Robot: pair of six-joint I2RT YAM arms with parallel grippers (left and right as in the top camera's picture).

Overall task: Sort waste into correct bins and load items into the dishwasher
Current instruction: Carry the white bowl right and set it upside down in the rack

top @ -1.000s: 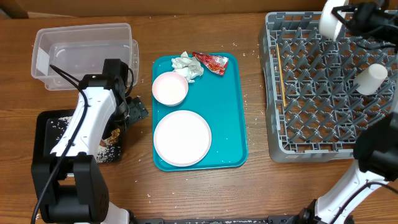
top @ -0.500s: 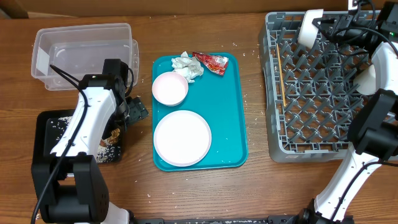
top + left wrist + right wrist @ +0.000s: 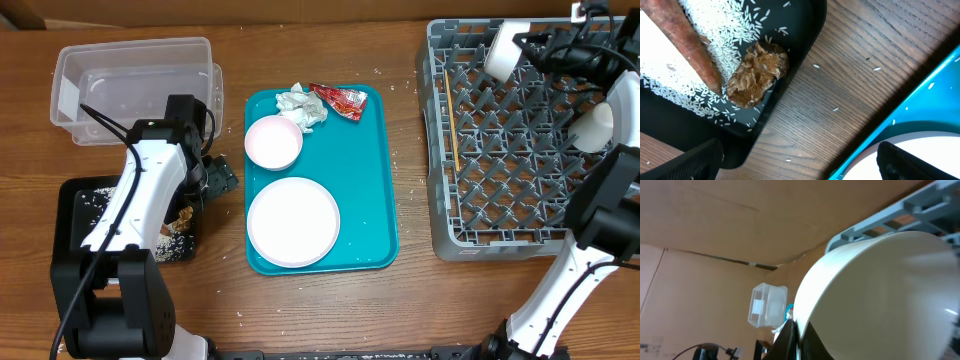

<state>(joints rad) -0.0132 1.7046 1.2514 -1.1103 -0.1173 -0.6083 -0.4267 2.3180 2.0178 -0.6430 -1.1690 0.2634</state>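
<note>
My right gripper [image 3: 524, 46] is shut on the rim of a small white bowl [image 3: 503, 52], holding it on edge above the far side of the grey dish rack [image 3: 440, 200]. The right wrist view shows its fingers [image 3: 790, 339] pinching the bowl [image 3: 880, 295]. A white cup [image 3: 596, 125] and a wooden stick [image 3: 452, 125] lie in the rack. My left gripper [image 3: 217, 176] hangs open between the black tray [image 3: 70, 195] and the teal tray [image 3: 375, 170]. Rice [image 3: 730, 30], a sausage piece [image 3: 685, 45] and a brown crumbly bit [image 3: 759, 72] lie in the black tray [image 3: 800, 45].
On the teal tray sit a second white bowl [image 3: 273, 141], a large white plate [image 3: 293, 221], a crumpled napkin [image 3: 302, 106] and a red wrapper [image 3: 338, 100]. A clear tub [image 3: 135, 85] stands at the back left. Stray rice grains [image 3: 835, 108] dot the wood.
My right gripper has carried the bowl leftward and clearly lower over the rack's far edge. The left arm has not moved.
</note>
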